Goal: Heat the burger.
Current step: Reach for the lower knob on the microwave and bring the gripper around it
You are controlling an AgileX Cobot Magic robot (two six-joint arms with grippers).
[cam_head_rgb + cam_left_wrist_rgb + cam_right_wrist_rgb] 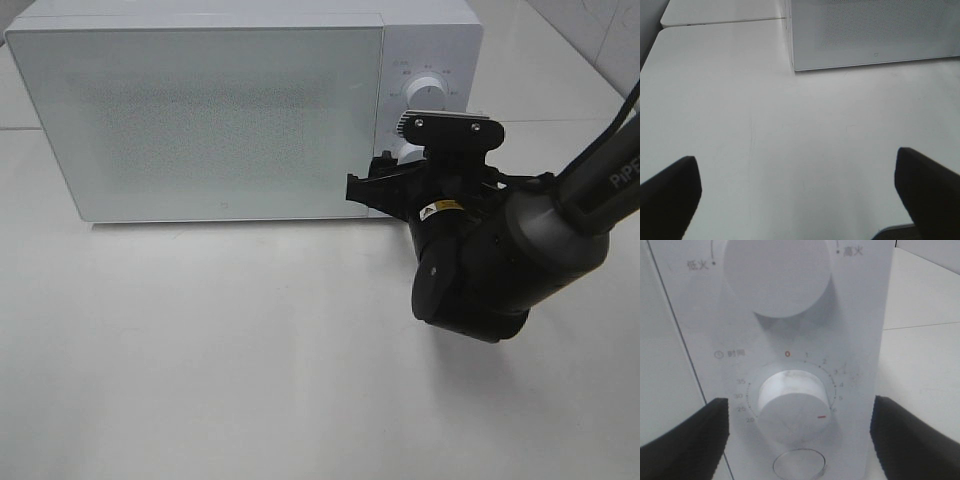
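Left gripper (797, 192), one: two dark fingers (670, 195) spread wide at the lower corners of the left wrist view, holding nothing, above bare white table (765, 125).

Table, white: seam between slabs in the upper left of the left wrist view.

Microwave (200, 120), one: white, filling the upper left and upper middle of the high view, standing on the table.

Door (210, 130), one: shut, frosted and dotted, hiding the inside.

Burger: in none of the three views; place cannot be told.

Control panel (425, 50), one: right of the door, lower part blocked by the right arm (520, 250) in the high view.

Knobs, two: upper knob (777, 275), large, round and white; timer knob (792, 410) below it, red mark low on its right side, close to the 6 on the dial.

Round button (799, 466), one: silver-rimmed, at the lower middle of the right wrist view.

Right gripper (799, 415), one: pointed at the panel, fingers (685, 440) parted either side of the timer knob with a gap at each side, gripping nothing.
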